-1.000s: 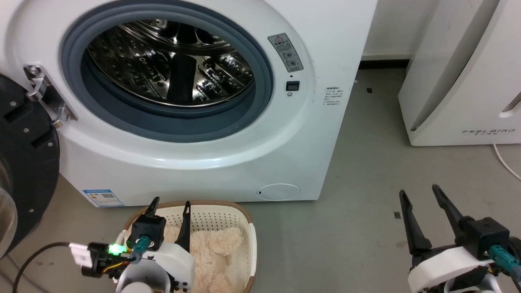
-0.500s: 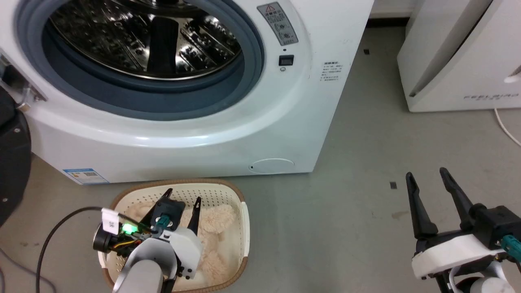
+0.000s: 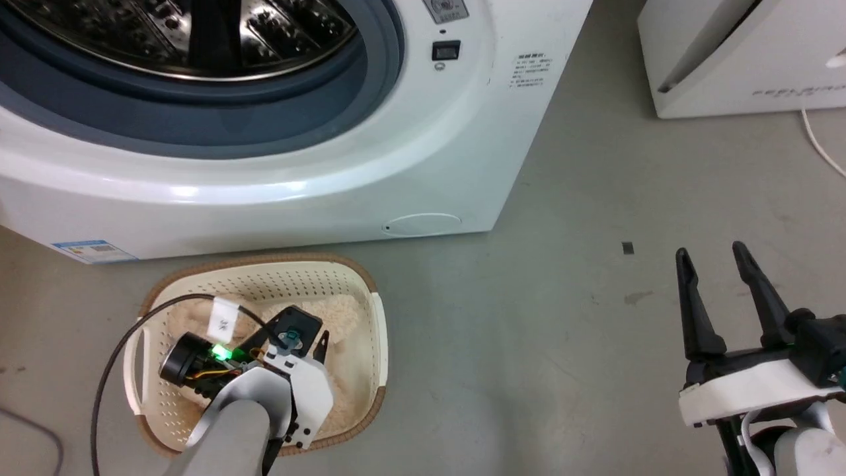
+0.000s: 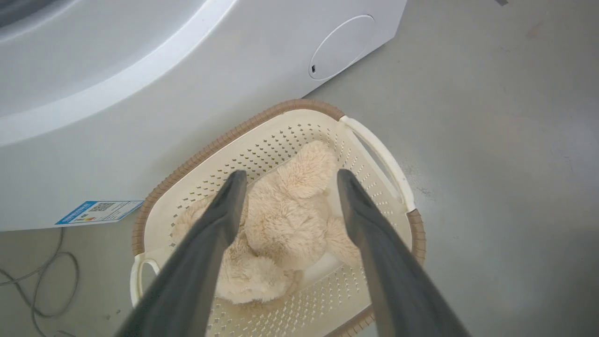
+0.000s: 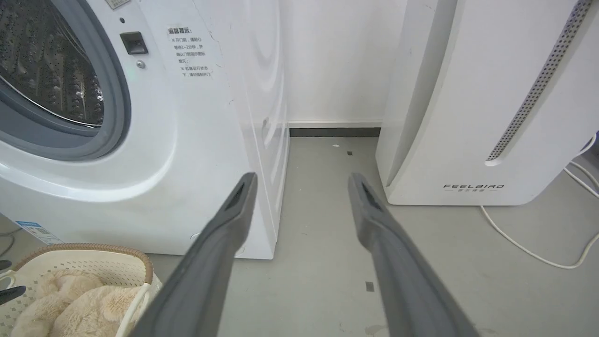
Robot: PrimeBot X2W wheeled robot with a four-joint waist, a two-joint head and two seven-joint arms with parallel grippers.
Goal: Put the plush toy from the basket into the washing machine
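We hold the left gripper [image 4: 290, 172], fingers spread, over the plush toy [image 4: 281, 224] in the basket [image 4: 281, 133], apparently not touching.

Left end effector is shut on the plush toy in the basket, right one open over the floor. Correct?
Not quite. The left end effector is open, fingers spread over the plush toy, as the left wrist view shows. The toy does lie in the basket, and the right end effector is open over the floor.

We looked steeply down from the head, closely down from the left wrist, level from the right; all shared the basket [image 3: 258, 258].
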